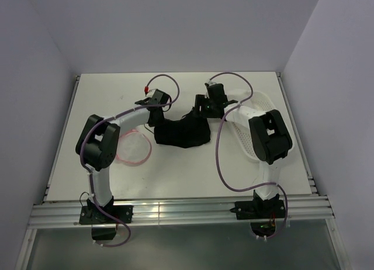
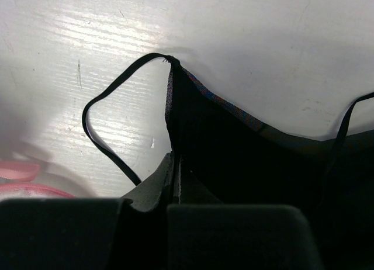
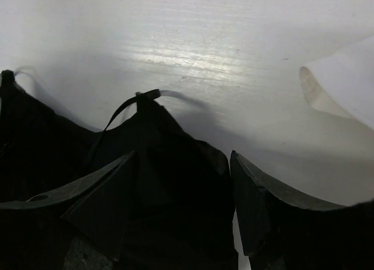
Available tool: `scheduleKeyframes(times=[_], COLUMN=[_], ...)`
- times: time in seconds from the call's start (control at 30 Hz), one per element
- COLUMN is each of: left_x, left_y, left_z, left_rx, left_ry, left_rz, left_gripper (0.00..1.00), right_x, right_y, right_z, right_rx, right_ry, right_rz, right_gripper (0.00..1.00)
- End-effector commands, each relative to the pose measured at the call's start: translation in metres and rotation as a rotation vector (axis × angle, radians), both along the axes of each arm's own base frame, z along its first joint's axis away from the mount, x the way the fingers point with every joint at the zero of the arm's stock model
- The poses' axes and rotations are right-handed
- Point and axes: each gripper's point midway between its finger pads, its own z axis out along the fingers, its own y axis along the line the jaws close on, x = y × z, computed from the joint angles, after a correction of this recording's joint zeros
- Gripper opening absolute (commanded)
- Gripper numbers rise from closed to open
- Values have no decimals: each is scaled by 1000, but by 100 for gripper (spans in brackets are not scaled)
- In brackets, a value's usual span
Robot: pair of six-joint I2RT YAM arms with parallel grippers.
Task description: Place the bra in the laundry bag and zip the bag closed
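Note:
The black bra (image 1: 182, 132) lies in the middle of the table, bunched, with thin straps. My left gripper (image 1: 153, 110) is at its far left corner. In the left wrist view the fingers (image 2: 155, 185) are pressed together on the bra's edge (image 2: 245, 159), and a strap loops out to the left. My right gripper (image 1: 204, 108) is at the bra's far right corner. Its jaws (image 3: 182, 159) stand apart with bra fabric (image 3: 169, 135) between them. The laundry bag (image 1: 133, 148), a round mesh pouch with pink trim, lies flat left of the bra, beside the left arm. Its pink rim shows in the left wrist view (image 2: 20, 179).
A white perforated basket (image 1: 252, 121) lies at the right, under the right arm. A white edge (image 3: 342, 86) shows at the right of the right wrist view. Grey walls close in the table on three sides, and rails run along the near edge (image 1: 175, 211).

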Motion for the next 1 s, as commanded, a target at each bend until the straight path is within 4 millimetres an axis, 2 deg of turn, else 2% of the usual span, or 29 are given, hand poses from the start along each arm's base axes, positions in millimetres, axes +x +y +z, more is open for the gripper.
scheduleKeyframes(times=[0.0,0.13,0.17,0.3,0.33,0.5,0.53,0.6,0.67,0.7,0.8,0.87,0.97], left_x=[15,16,15,17,17,18,19,19,19,19,19,20,19], left_y=[-7,-8,-8,-9,-9,-6,-4,-4,-2,-3,-2,-2,-2], left_z=[14,12,12,12,10,9,10,12,14,16,18,20,20], left_rx=[-33,-34,-33,-36,-34,-23,-16,-15,-15,-18,-21,-27,-28], left_ry=[-43,-40,-39,-42,-38,-38,-42,-49,-55,-60,-66,-74,-73], left_rz=[-10,-11,-12,-9,-8,4,14,17,22,21,24,25,23], left_gripper=[0,0,0,0,0,0,0,0,0,0,0,0,0], right_x=[3,-6,-10,-20,-22,-37,-40,-49,-55,-61,-70,-66,-62], right_y=[8,17,18,20,20,21,20,20,23,24,22,25,25], right_z=[0,-1,-1,0,3,14,16,24,31,36,37,40,35], right_rx=[48,88,97,119,123,148,150,168,187,201,209,224,226], right_ry=[-19,5,11,21,22,16,14,13,2,-3,5,-15,-9], right_rz=[42,97,108,130,135,170,171,194,216,226,220,222,203], right_gripper=[69,59,52,36,31,18,11,8,11,24,46,49,52])
